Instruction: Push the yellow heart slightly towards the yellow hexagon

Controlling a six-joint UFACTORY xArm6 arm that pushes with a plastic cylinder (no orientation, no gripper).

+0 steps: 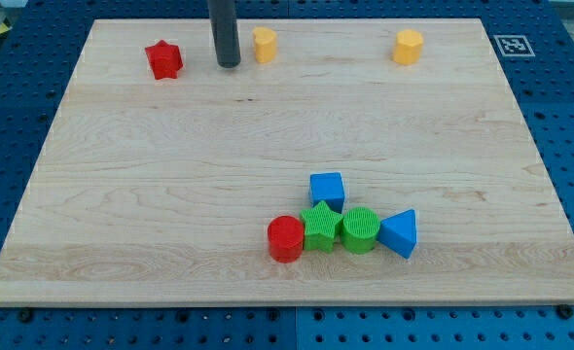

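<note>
The yellow heart (264, 44) lies near the view's top, left of centre. The yellow hexagon (409, 46) lies near the view's top right, well apart from the heart. My tip (228, 64) is the lower end of a dark rod coming down from the view's top. It stands just left of the yellow heart, with a small gap between them. The tip sits between the heart and the red star (164, 59).
A cluster lies at the view's bottom centre: a red cylinder (286, 238), green star (321, 227), green cylinder (361, 230), blue triangle (400, 232) and blue cube (327, 189). The wooden board (170, 194) rests on a blue pegboard table; a marker tag (512, 45) lies at the top right.
</note>
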